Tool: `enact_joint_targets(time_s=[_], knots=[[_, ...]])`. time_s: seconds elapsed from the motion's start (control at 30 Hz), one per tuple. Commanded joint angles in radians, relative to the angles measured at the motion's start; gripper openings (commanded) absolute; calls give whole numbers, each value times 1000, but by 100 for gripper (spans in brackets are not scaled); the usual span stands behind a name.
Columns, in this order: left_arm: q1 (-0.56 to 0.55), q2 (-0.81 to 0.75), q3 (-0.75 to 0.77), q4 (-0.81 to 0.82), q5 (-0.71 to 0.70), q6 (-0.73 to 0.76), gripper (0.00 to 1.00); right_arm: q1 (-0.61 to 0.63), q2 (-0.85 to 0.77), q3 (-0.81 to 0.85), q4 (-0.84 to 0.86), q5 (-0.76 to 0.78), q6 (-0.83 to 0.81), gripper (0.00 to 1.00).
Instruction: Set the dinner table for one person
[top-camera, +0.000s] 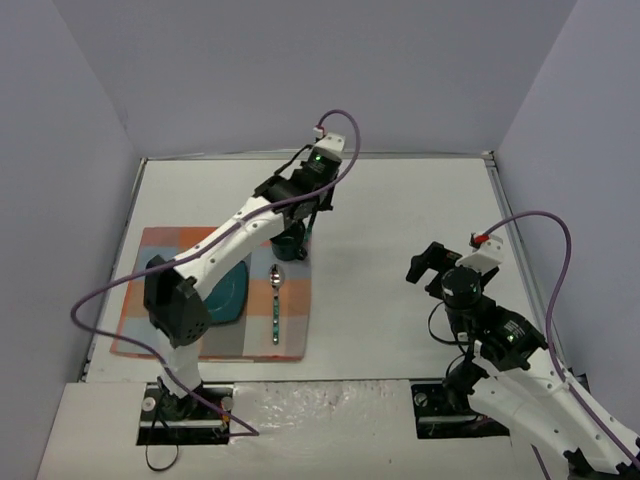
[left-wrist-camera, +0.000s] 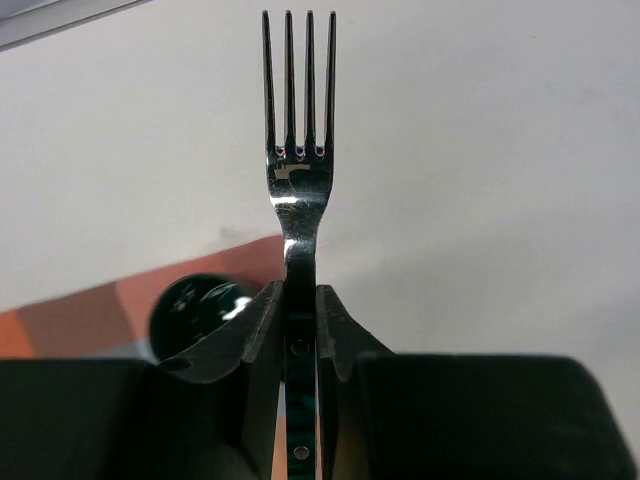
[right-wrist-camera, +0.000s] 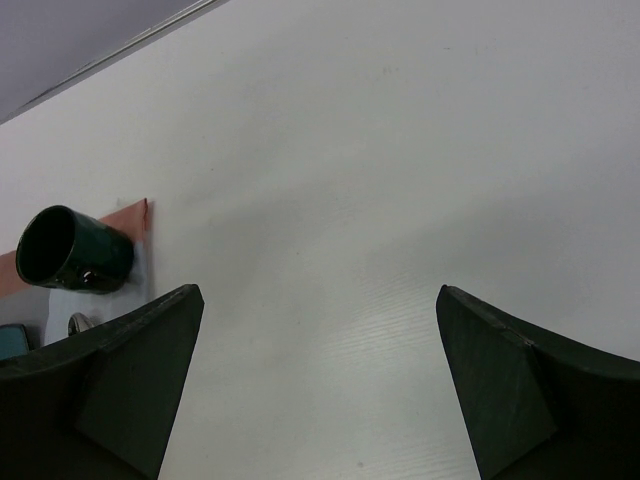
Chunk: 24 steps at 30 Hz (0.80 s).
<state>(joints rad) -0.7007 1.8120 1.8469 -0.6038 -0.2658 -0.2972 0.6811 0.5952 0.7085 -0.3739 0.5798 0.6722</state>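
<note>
Top view: the white surface (top-camera: 400, 200) spreads under both arms, from their bases to the far wall. One checked placemat (top-camera: 255, 342) lies in its near left corner. On the placemat sit one teal plate (top-camera: 228, 292), partly under the left arm, one spoon (top-camera: 275, 300) just right of the plate with its bowl toward the far edge, and one dark green mug (top-camera: 290, 245) at the placemat's far right corner. The left tool (top-camera: 306, 222) hangs right above the mug; what it grips cannot be made out from here. The right tool (top-camera: 427, 262) hovers over the bare right half of the surface, well apart from the placemat, jaws spread and empty.

Left wrist view: this one shows what the top view hides. The left tool is clenched on the handle of one fork (left-wrist-camera: 298, 205), its fingers (left-wrist-camera: 255, 325) pressing the handle from both sides, four tines pointing away toward the far edge. Below and left of the fingers the mug's rim shows, on an orange strip of placemat.

Right wrist view: the two fingers (right-wrist-camera: 135, 375) stand wide apart with nothing between them but bare surface. At the left border are the mug, the placemat's corner, a bit of the spoon's bowl and a sliver of the plate
</note>
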Motion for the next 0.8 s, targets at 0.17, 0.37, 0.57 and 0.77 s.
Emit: enact_joint_targets(time_s=[0.17, 0.37, 0.57, 0.77], knots=[[359, -454, -500, 141, 128, 246, 0, -3, 43, 48, 133, -133, -115, 100], [607, -634, -713, 198, 251, 380, 0, -3, 87, 40, 200, -214, -137, 100], [826, -674, -903, 315, 257, 495, 0, -3, 109, 16, 250, -299, -146, 100], [950, -609, -1013, 460, 355, 529, 0, -3, 97, -12, 276, -338, -163, 100]])
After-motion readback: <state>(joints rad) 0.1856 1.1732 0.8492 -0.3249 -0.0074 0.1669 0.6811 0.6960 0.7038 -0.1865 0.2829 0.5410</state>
